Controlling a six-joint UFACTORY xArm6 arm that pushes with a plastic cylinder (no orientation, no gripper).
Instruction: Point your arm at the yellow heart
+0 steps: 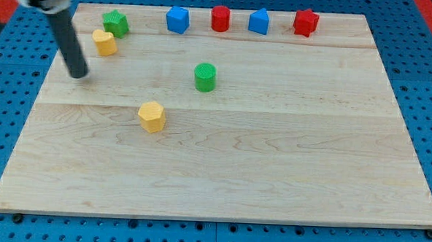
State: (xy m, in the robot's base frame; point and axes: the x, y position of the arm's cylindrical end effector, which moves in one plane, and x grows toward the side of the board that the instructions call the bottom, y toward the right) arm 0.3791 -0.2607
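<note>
I am resting my tip (79,75), a bare rod with no hand to open or close, on the worktop (272,174), with the yellow heart (104,42) sitting near at one o'clock, beside the green star (116,22).

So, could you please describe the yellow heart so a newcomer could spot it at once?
Start at the wooden board's top-left corner, where a green star sits. The yellow heart touches its lower left, just right of my tip; the other yellow block sits alone mid-board.

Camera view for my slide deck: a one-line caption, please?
My tip rests on the wooden board, just lower-left of the yellow heart.
</note>
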